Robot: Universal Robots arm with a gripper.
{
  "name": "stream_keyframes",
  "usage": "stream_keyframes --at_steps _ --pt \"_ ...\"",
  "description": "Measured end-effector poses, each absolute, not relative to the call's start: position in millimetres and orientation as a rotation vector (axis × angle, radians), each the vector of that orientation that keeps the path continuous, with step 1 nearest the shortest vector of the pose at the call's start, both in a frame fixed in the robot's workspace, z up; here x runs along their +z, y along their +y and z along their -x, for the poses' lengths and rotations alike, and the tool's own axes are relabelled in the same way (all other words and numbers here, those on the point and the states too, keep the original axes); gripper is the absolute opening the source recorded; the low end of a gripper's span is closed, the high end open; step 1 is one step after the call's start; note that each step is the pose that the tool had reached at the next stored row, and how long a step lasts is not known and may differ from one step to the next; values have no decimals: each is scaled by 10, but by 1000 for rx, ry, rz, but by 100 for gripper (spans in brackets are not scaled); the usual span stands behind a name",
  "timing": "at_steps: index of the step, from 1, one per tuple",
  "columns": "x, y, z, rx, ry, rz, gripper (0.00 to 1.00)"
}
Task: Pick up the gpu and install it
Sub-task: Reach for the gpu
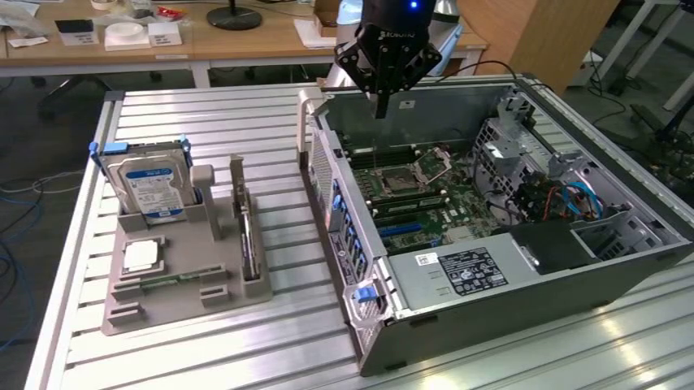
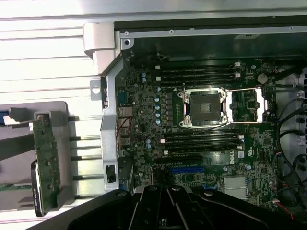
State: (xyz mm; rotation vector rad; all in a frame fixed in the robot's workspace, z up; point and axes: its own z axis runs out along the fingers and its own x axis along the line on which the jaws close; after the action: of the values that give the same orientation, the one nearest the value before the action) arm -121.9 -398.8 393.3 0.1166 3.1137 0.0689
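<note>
The gpu [image 1: 247,237] is a thin dark green card standing on edge in a slot of the grey holder [image 1: 184,286] on the exterior view's left; the wrist view gives its green edge [image 2: 45,158]. My gripper [image 1: 382,110] hangs well apart from it, above the far side of the open computer case [image 1: 488,268], over the motherboard. Its fingers are shut together with nothing between them. In the wrist view the gripper [image 2: 168,194] is the black shape over the board near a blue slot [image 2: 187,169].
A silver hard drive [image 1: 152,184] with a blue-white label stands upright in the holder, and a small square chip [image 1: 141,257] lies in front of it. The motherboard's open processor socket [image 2: 201,108] sits between memory slots. Cables [image 1: 564,199] crowd the case's right side.
</note>
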Motion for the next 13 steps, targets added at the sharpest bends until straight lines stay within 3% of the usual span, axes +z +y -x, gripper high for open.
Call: stream_keyframes --at_steps 13 --pt "3933 -3988 1306 69 3114 -117 10"
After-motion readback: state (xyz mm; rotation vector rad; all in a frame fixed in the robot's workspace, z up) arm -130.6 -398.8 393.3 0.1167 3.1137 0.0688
